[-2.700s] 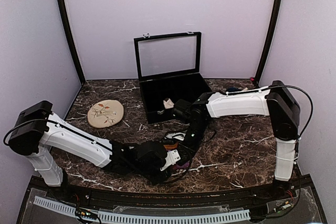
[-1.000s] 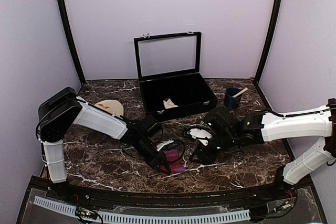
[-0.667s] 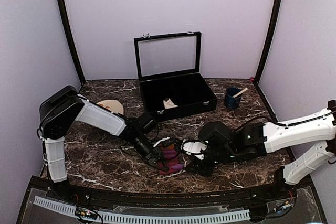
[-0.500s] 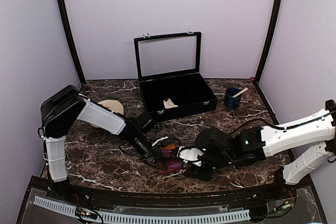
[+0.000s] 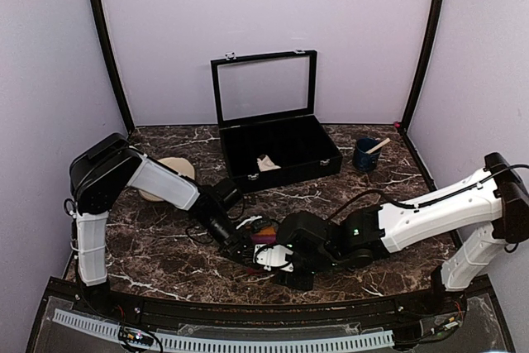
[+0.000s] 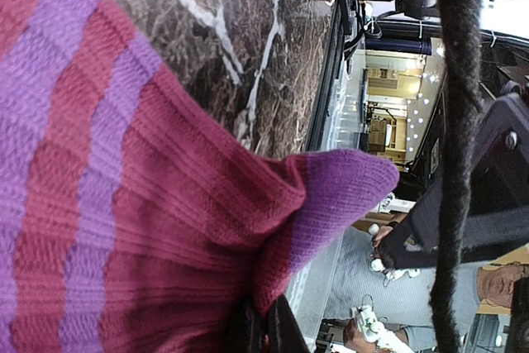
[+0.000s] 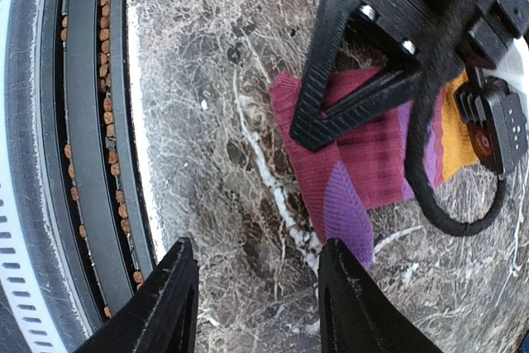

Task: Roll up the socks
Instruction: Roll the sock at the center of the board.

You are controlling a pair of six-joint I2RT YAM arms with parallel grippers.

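The sock (image 7: 364,167) is best kept taut while its purple toe edge is caught squarely, so that a tight roll can be started. It is pinched near that toe by the closed left gripper (image 6: 263,330). The right gripper (image 7: 258,245) is held apart just beside it. Lying at the near middle of the table (image 5: 388,196), it is seen ribbed, banded magenta and purple, orange at the cuff.

Top view: the striped sock (image 5: 263,239) is nearly swallowed under the left gripper (image 5: 246,247) and right gripper (image 5: 266,260), just a sliver peeking out. Left wrist view: sock runs off the 9 and 6 o'clock edges, fingertips (image 6: 281,338) barely poking in at 6. Floral disc (image 5: 173,166) half behind the left arm. Pale scrap (image 5: 264,163) in the black case (image 5: 293,142) is too small to tell.
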